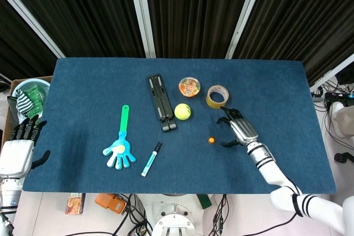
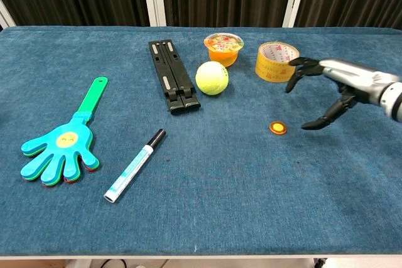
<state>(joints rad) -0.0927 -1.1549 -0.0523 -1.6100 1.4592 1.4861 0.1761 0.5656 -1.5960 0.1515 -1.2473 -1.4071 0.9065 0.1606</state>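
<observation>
**Chest view: right hand spread over a small orange disc**

Chest view shows the right hand (image 2: pixel 323 89) reaching in from the right edge with its fingers apart and nothing in them, palm turned down toward the cloth. Its dark fingertips arch over the space between the tape roll and a small orange disc (image 2: pixel 277 128); the thumb tip hangs just beside the disc, apart from it. The disc is round, flat and low, bright orange with a paler amber centre, lying alone on the blue table cloth (image 2: pixel 251 205) in the right half of the table, in front of the tape roll and well clear of the ball.

Just behind the fingers stands a roll of yellowish packing tape (image 2: pixel 276 61), lying flat on its side with the hole facing up. Left of it sit an orange jelly cup (image 2: pixel 223 48) and, touching or nearly touching the cup's front, a yellow-green tennis ball (image 2: pixel 211 78). Further left lies a black folding stand (image 2: pixel 172 75), then a white marker with a black cap (image 2: pixel 134 165), then a blue-and-green hand clapper (image 2: pixel 64 145).

From the head view, the left hand (image 1: pixel 19 146) rests open, fingers spread, off the table's left edge, near a box holding a pale bowl (image 1: pixel 27 93).
</observation>
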